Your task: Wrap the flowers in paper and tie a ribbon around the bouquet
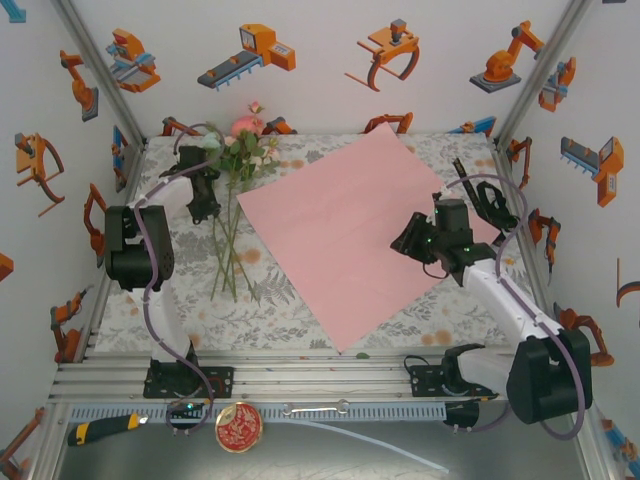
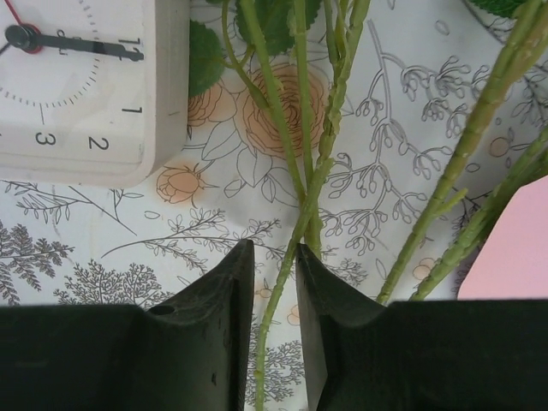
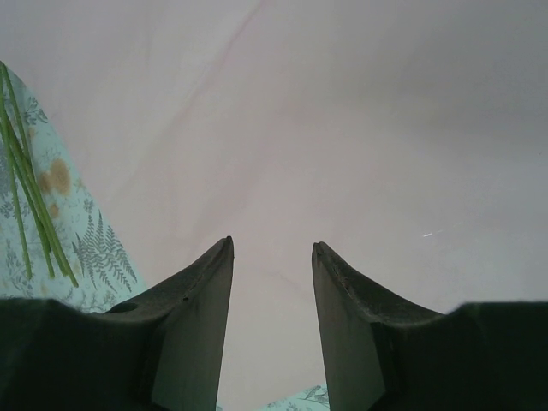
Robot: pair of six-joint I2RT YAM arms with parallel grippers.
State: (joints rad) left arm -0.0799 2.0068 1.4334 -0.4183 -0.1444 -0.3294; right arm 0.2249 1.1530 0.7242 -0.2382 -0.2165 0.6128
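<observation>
Top external view: the small bunch of pink and cream flowers (image 1: 233, 215) with long thin green stems is seen lying on the flower-printed tablecloth (image 1: 290, 300). It is placed just beside the left corner of the large thin pink-faced paper sheet (image 1: 350, 235), with the blooms toward the far wall. The left gripper (image 2: 275, 254) is lowered onto the stems. Its jaws are set narrow, with a single stem running through the gap and cloth visible beside it, so no firm clamp is shown. The other stems are left outside the jaws, to one side. The right gripper (image 3: 272, 248) is held well above the paper, jaws part open, nothing between them.

If the jaws are closed as placed, only that one stem is likely to be caught, so the bunch would be split and the rest left behind. A thin stem could also slip or swing under the weight of its bloom. The white square clock (image 2: 77, 86) close by could be knocked. The thin paper could be pushed up or creased if stems are dragged against its edge.
</observation>
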